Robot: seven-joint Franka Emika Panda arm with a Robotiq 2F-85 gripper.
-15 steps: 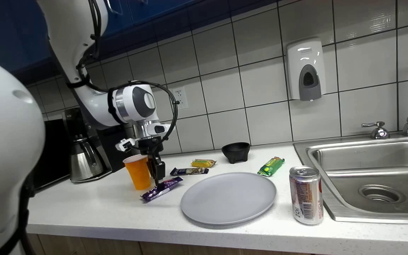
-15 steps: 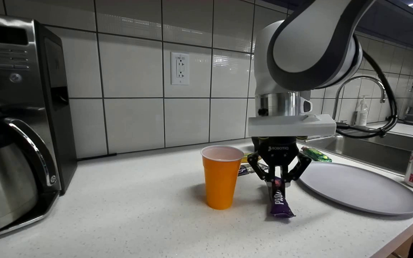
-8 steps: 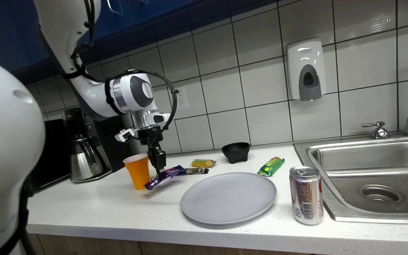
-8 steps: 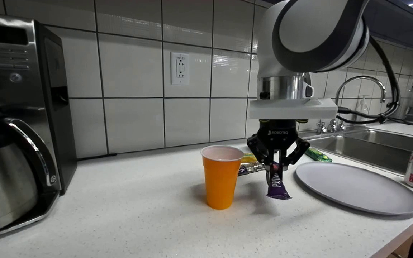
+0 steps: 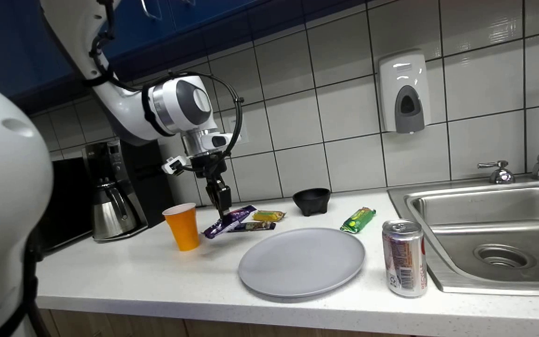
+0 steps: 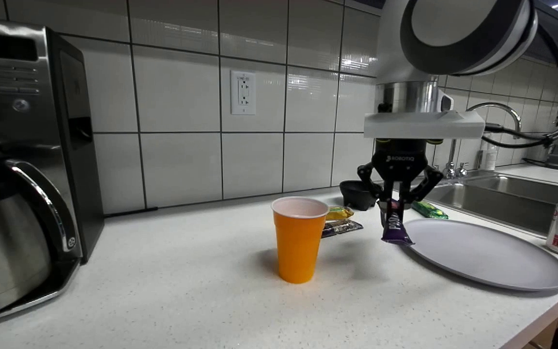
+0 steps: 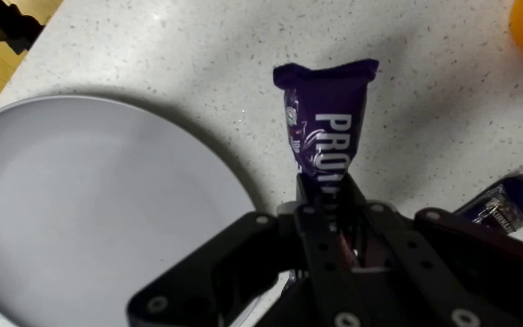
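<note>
Wrist view shows my gripper (image 7: pixel 327 186) pinching the purple wrapped bar (image 7: pixel 327 97) around its middle, aloft over the counter (image 7: pixel 225 54) near the plate (image 7: pixel 93 209). I judge it light, fairly stiff and slippery; mid-length suits best for holding, away from its flat ends.

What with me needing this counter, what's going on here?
A robot arm has a purple snack bar gripped in its tool, held in the air above the counter between the orange cup and the gray plate. A yellow packet, a dark packet and a green packet lie on the counter. A can stands by the sink.
</note>
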